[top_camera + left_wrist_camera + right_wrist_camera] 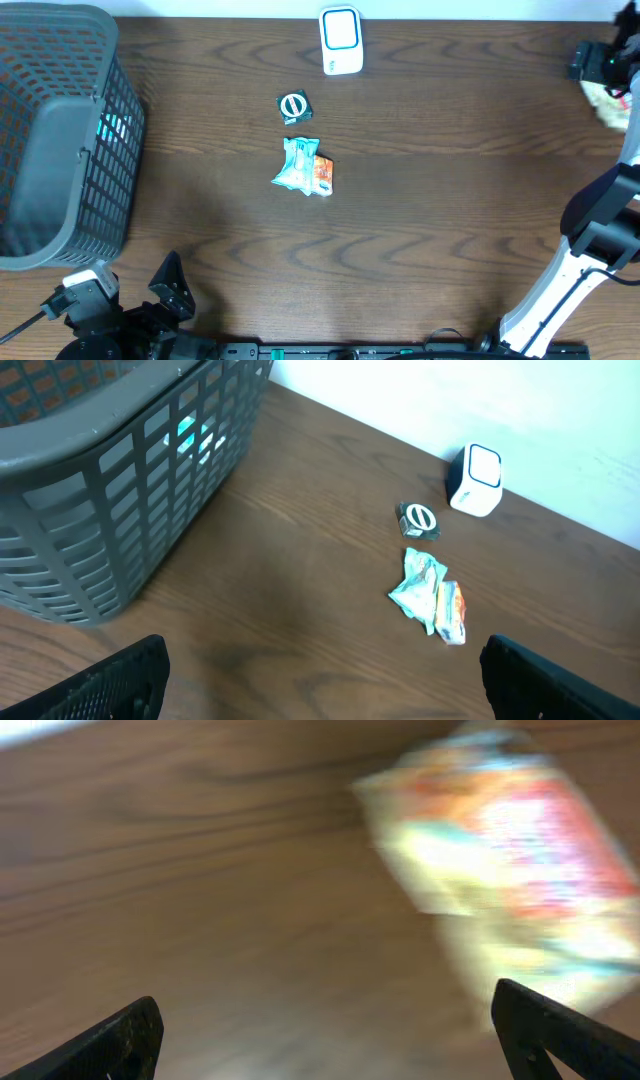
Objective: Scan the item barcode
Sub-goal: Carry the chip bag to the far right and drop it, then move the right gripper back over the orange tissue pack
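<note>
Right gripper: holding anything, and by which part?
Nothing. The right gripper stands open with an empty gap; the blurred snack packet lies ahead, outside the jaws.

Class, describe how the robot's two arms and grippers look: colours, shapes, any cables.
The right arm has a white link between black joints. The left arm is black, with a white block and a dark cable. The left gripper and right gripper have black tapered fingers.

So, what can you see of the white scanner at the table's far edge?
The white scanner is a small rounded box, plastic by its look, with a blue-framed rectangular window on its face. It stands at the table's far edge near the wall, face turned toward the table's middle. Nothing touches it; a small dark packet lies apart in front.
</note>
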### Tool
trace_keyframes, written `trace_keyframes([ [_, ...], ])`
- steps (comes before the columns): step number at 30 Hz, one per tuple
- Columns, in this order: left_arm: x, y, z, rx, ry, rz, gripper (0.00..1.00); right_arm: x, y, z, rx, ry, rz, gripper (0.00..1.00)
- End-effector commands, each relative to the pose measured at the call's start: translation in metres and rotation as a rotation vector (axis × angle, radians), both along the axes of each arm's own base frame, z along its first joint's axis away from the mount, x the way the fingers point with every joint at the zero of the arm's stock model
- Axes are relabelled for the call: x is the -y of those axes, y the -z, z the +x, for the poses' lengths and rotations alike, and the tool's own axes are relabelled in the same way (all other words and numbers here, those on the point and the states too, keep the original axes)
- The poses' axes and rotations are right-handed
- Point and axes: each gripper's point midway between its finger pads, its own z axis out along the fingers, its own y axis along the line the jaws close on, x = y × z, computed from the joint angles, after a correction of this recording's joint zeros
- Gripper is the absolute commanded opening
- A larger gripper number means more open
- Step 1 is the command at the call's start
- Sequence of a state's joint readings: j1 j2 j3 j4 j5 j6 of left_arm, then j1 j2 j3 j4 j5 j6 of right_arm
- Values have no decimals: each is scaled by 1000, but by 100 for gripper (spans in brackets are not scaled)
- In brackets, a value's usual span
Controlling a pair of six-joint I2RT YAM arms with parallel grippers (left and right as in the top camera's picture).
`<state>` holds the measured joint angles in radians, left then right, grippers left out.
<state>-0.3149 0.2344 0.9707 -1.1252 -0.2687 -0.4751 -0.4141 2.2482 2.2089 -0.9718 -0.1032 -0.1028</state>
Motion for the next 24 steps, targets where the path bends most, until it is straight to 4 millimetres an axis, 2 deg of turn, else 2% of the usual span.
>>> trace_keyframes([
  [1, -3, 1, 0, 1, -23, -1, 98, -108, -19, 22, 131, -254, 443, 99],
  [5, -3, 1, 0, 1, -23, -1, 98, -181, -32, 12, 95, -378, 681, 99],
  [9, -3, 1, 0, 1, -24, 0, 98, -241, -17, -14, -81, -428, 717, 99],
  [16, -3, 1, 0, 1, -24, 0, 98, -326, 29, -69, -406, -514, 511, 99],
  [21, -3, 1, 0, 1, -23, -1, 98, -379, 55, -98, -504, -628, 335, 99],
  [24, -3, 1, 0, 1, -23, -1, 98, -408, 62, -110, -519, -689, 267, 99],
])
